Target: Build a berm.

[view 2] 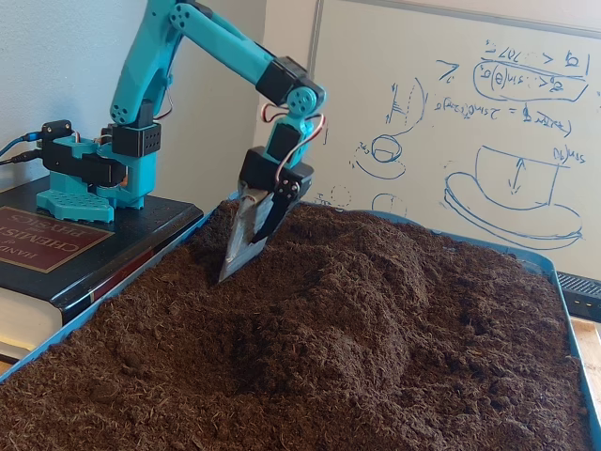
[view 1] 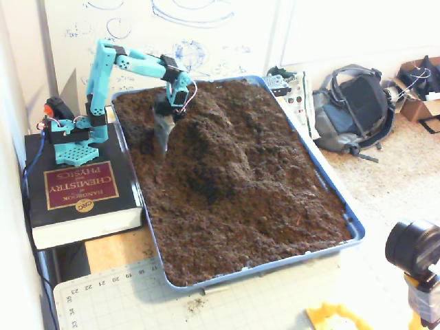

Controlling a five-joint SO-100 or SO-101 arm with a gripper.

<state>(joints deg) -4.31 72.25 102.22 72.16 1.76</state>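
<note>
A raised ridge of loose dark brown soil, the berm (view 1: 218, 137), runs through the middle of the blue tray (view 1: 333, 190). In the other fixed view the berm (view 2: 376, 272) rises right of the arm. My teal arm reaches down from the left. The gripper (view 1: 161, 146), a silver blade with a black finger lying against it, points down with its tip in the soil at the berm's left flank. In the other fixed view the gripper (view 2: 233, 265) looks shut, with nothing held.
The arm's base stands on a thick chemistry handbook (view 1: 75, 189) left of the tray. A dip (view 1: 203, 182) lies in the soil in front of the berm. A backpack (view 1: 350, 110) and a camera (view 1: 412, 247) are at the right. A cutting mat (view 1: 103, 295) lies in front.
</note>
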